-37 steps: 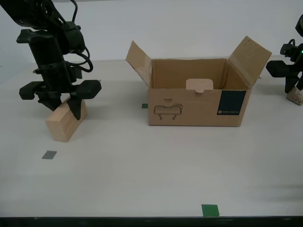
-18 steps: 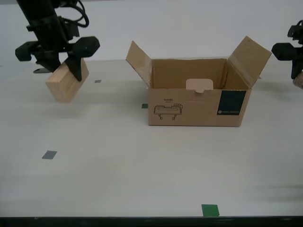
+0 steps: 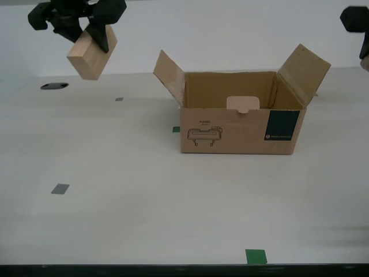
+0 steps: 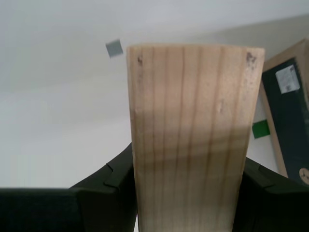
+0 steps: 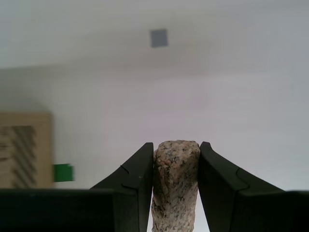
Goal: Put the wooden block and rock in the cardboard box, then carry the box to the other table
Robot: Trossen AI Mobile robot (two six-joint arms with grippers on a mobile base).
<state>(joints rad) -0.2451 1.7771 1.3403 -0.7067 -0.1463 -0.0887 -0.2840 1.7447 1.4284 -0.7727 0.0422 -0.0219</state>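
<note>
My second gripper (image 3: 86, 26), raised clear of the table (image 3: 144, 202) at ten o'clock from the open cardboard box (image 3: 239, 124), pinches the tilted wooden block (image 3: 92, 52), while my first gripper (image 5: 176, 159), at the box's two o'clock, clamps the rock (image 5: 175, 186) between its jaws

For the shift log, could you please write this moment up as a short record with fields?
wooden block: held in the air by my second gripper, off the table, at the exterior view's left
rock: clamped between the fingers of my first gripper
cardboard box: on the table, flaps open, nothing visible inside
box front: line drawing and dark green label
table marks: green tape square near the front edge, grey squares at the exterior view's left
</note>
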